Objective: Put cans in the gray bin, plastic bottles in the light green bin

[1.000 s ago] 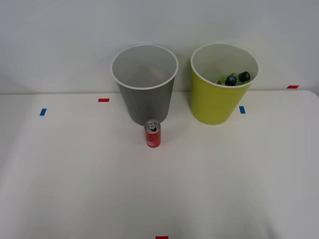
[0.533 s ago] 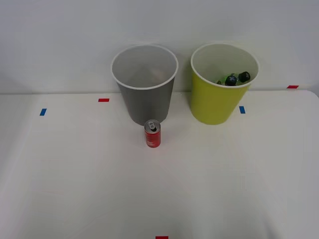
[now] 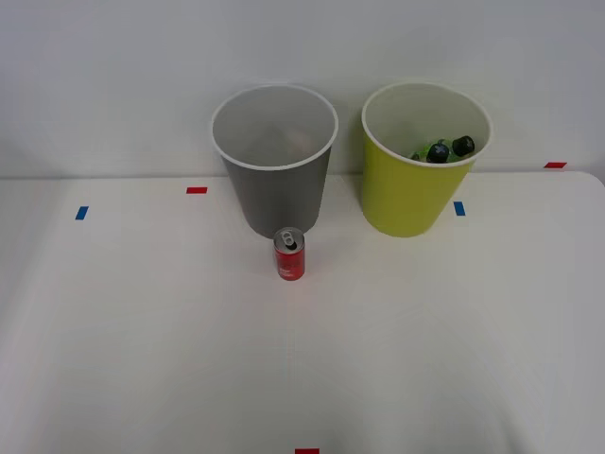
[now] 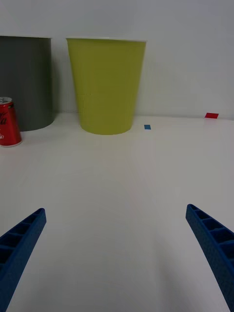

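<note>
A small red can (image 3: pixel 290 254) with a silver top stands upright on the white table, just in front of the gray bin (image 3: pixel 275 180). The light green bin (image 3: pixel 409 194) stands to the gray bin's right and holds green plastic bottles (image 3: pixel 441 149) with black caps. In the right wrist view my right gripper (image 4: pixel 116 214) is open low over bare table, its blue ribbed fingers (image 4: pixel 19 248) spread wide with nothing between them. From there the light green bin (image 4: pixel 106 85) stands ahead, with the gray bin (image 4: pixel 27 83) and the can (image 4: pixel 8 128) off to one side, well away from the fingers.
Small red and blue tape marks (image 3: pixel 197 190) dot the white table (image 3: pixel 302 359). A plain pale wall rises behind the bins. Open table surface lies between the gripper and the bins.
</note>
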Controlling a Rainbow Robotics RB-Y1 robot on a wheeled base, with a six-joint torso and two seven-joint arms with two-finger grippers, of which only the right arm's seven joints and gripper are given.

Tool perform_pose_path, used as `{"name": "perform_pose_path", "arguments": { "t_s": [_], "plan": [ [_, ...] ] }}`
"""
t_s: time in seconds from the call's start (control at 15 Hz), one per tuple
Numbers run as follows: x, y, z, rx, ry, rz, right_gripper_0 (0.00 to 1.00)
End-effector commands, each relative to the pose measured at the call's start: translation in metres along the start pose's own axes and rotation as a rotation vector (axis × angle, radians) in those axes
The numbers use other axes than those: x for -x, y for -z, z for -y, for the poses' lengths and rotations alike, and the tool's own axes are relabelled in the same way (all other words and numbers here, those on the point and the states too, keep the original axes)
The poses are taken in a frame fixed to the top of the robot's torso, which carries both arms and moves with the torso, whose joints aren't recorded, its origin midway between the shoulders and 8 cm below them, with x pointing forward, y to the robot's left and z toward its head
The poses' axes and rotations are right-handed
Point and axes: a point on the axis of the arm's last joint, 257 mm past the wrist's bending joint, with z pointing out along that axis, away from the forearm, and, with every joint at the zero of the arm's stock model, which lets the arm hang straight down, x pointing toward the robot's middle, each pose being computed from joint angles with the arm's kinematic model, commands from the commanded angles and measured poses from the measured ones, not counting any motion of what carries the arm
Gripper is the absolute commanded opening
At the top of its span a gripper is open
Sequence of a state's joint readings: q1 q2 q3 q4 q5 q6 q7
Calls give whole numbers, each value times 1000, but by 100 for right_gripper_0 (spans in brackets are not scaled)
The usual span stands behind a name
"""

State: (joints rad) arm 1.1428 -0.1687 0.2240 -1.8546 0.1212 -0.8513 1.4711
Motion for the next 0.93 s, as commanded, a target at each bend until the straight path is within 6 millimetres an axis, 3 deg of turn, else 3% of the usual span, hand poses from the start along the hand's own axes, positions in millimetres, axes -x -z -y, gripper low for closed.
{"name": "perform_pose_path", "arguments": {
  "t_s": [0.07,0.8,0.93],
  "plan": [
    [0,0,0,0,0,0,100],
    [0,0,0,0,0,0,100],
    [-14,-2,-6,26,-5,-23,100]
  ]
}}
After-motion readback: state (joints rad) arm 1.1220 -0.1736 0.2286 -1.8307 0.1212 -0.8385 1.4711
